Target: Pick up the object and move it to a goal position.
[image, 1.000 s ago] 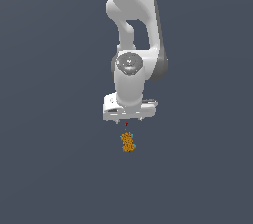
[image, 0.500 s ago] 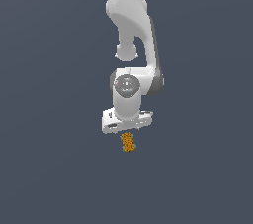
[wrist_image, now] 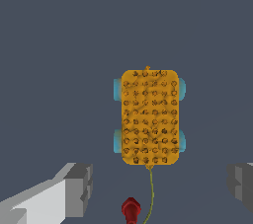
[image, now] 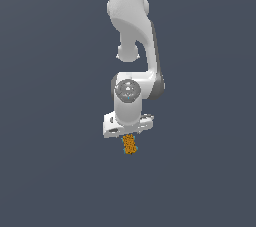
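Lowered since the earlier frame, our gripper (image: 128, 132) hangs spread just above the object (image: 130, 144) at lower centre; we judge centring both fingers (wrist_image: 74, 188) before closing matters most

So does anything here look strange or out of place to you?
Nothing looks damaged or spilled. The orange studded block lies flat and square, with teal bumps at its sides. A thin string leads from it to a small red piece. The gripper hangs over it, jaws apart.
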Robot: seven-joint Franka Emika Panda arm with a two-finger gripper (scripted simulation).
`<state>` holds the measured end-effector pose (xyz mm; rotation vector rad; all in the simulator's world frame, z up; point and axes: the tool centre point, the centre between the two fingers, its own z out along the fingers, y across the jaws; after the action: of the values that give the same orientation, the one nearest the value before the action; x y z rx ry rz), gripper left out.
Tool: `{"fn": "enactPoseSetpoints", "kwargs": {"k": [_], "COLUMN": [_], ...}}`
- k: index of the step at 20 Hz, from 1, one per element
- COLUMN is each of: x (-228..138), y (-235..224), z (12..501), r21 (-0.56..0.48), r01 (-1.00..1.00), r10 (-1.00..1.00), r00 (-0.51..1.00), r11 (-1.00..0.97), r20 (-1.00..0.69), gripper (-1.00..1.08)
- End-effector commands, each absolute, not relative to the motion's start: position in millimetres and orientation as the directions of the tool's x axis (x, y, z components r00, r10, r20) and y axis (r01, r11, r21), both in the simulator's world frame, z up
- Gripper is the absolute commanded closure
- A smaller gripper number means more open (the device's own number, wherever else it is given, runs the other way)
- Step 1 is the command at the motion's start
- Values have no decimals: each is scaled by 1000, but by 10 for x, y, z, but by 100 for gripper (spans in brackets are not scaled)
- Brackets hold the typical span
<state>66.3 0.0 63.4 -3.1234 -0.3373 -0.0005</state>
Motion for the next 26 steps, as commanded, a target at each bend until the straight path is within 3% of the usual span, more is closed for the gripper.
{"fn": "enactPoseSetpoints", "kwargs": {"k": [1,14,15,26], "x": [659,668,668,664], "y": [2,2,2,0], "z": [569,153,153,153], "r21": [0,0,0,0], "r01": [214,217,217,217], "r10": [214,217,217,217], "r00": [977,976,976,976], "r11": [-977,-976,-976,-976], "r20": [0,0,0,-1], "gripper": [-92,-92,108,108]}}
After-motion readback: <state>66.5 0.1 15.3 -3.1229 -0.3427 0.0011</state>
